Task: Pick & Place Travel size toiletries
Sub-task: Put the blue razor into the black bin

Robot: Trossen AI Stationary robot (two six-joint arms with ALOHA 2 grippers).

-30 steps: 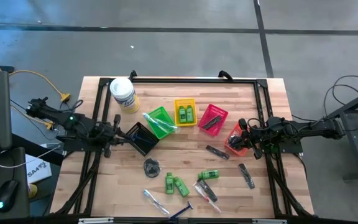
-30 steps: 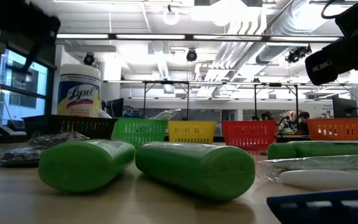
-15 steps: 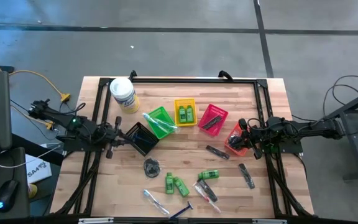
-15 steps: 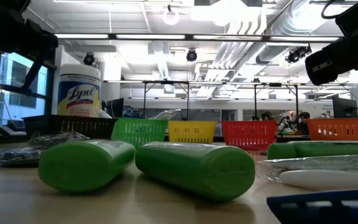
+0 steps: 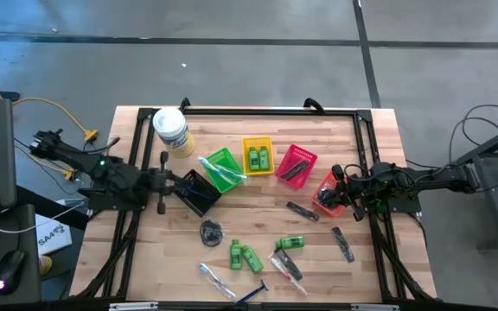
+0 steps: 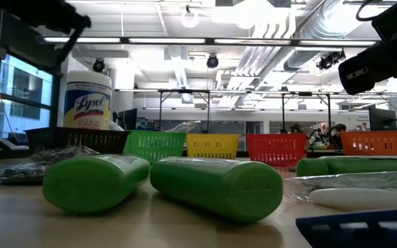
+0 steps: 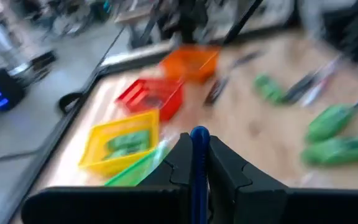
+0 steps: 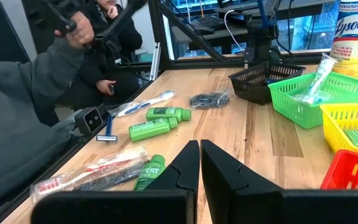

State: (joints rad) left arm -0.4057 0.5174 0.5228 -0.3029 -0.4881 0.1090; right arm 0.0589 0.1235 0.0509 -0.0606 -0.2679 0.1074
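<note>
Your left gripper (image 5: 178, 184), mid-left over black basket (image 5: 199, 192), pinches a blue razor (image 7: 198, 168); right gripper (image 5: 335, 192), mid-right by orange basket (image 5: 328, 195), pressed together, empty.

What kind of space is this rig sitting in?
Most likely a robotics lab or open industrial workspace. The low view shows exposed ceiling ducts and strip lighting, the high view a bare concrete floor around the wooden table, and a seated person watches beside it.
</note>
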